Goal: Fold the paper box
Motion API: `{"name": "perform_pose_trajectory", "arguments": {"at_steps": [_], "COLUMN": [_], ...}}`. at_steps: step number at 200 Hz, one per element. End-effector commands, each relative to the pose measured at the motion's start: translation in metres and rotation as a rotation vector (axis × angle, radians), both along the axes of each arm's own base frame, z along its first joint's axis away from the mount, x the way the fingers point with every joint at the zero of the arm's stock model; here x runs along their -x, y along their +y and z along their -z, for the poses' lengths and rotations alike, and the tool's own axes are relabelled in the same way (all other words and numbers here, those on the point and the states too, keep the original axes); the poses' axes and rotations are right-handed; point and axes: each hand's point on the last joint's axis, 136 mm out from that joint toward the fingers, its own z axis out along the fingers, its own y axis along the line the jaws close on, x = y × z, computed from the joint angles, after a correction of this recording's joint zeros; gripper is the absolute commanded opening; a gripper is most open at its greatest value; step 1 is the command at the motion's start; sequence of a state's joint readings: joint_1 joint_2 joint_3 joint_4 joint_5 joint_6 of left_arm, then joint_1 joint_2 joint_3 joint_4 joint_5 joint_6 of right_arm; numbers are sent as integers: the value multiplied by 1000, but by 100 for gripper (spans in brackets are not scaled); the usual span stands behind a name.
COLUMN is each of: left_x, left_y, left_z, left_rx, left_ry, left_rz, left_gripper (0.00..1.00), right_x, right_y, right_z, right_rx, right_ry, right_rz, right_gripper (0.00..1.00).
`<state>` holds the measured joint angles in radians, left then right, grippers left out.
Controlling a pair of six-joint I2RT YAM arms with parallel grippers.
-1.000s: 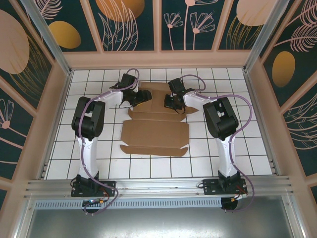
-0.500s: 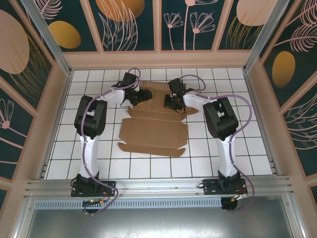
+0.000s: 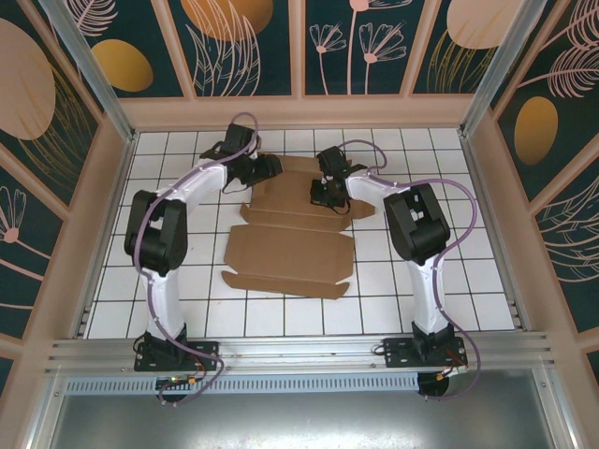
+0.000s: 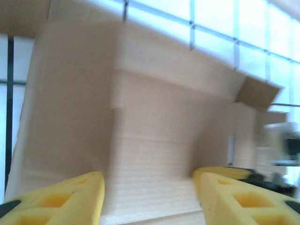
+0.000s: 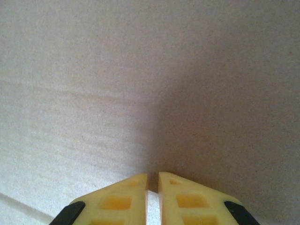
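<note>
The paper box (image 3: 290, 254) is a brown die-cut cardboard sheet lying mostly flat on the white tiled table, with its far panels partly lifted between the two arms. My left gripper (image 3: 266, 170) is at the box's far left corner. In the left wrist view its yellow fingers (image 4: 70, 197) stand apart, the gripper (image 4: 149, 193) open astride a raised cardboard flap (image 4: 154, 122). My right gripper (image 3: 328, 194) sits on the far panel right of centre. In the right wrist view this gripper (image 5: 153, 180) is shut, tips against plain cardboard (image 5: 140, 70).
A raised tan wall (image 3: 299, 110) runs round the tiled floor (image 3: 440, 281). Bare tiles lie left, right and in front of the box. The arms' bases (image 3: 173, 351) stand at the near edge on a metal rail.
The left arm has stretched out and its gripper moved toward the far wall along the box's left corner, jaws narrowing. The box's near panel slid slightly left. The right gripper stayed put.
</note>
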<state>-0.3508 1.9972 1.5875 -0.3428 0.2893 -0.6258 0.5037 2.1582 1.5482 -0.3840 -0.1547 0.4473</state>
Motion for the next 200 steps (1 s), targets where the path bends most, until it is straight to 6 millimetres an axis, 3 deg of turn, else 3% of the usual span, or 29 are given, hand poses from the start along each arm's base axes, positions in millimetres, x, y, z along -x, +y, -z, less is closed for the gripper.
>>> {"name": "perform_pose_trajectory", "arguments": {"at_steps": [1, 27, 49, 69, 105, 117, 140, 160, 200], "left_x": [9, 14, 8, 2, 0, 1, 4, 8, 12], "left_y": [-25, -48, -58, -67, -89, -88, -83, -81, -74], "left_z": [-61, -66, -35, -6, 34, 51, 76, 94, 120], "left_rx": [25, 64, 85, 108, 84, 65, 51, 37, -2], "left_ry": [-102, -99, -33, 17, 89, 126, 173, 203, 240], "left_rz": [26, 55, 39, 10, 14, -14, -51, -57, -84], "left_gripper": [54, 51, 43, 38, 30, 25, 25, 22, 13], "right_x": [11, -2, -11, -20, -24, -25, -25, -24, -21], "right_y": [3, 2, -9, -40, -111, -135, -172, -182, -160], "right_z": [1, -42, -89, -105, -96, -93, -86, -67, -41], "right_rx": [16, -67, -183, -178, -27, 61, 181, 146, -30], "right_ry": [53, -19, -96, -129, -147, -172, -192, -154, -88], "right_rz": [-52, -40, -18, 41, 183, 238, 316, 326, 225], "right_gripper": [14, 14, 16, 18, 36, 48, 61, 62, 61]}}
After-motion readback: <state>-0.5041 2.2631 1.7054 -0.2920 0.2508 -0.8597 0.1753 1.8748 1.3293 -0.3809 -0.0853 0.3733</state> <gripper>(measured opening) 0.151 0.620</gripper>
